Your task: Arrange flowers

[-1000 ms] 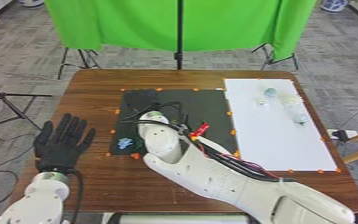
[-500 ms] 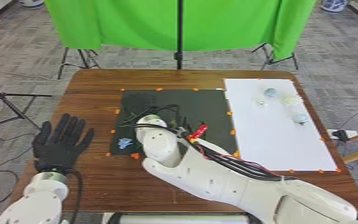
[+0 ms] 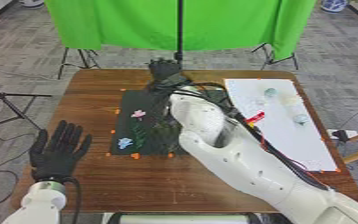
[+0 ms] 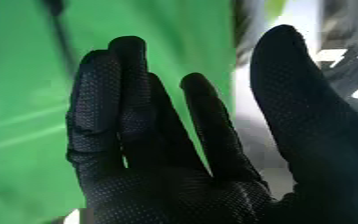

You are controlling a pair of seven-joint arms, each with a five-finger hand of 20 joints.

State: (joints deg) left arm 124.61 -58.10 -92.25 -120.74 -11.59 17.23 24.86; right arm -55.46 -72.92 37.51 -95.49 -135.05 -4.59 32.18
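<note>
Right robot hand (image 3: 165,68) by the far edge of the desk (image 3: 113,185), upper middle of the frame, fingers straight, thumb held apart.
Left of centre, a pink flower (image 3: 139,114) and, below it, a blue flower (image 3: 125,143) lie on the black mat (image 3: 127,102). The left robot hand (image 3: 56,157), fingers straight and spread, is at the lower left; a white sheet (image 3: 286,147) lies at the right.
</note>
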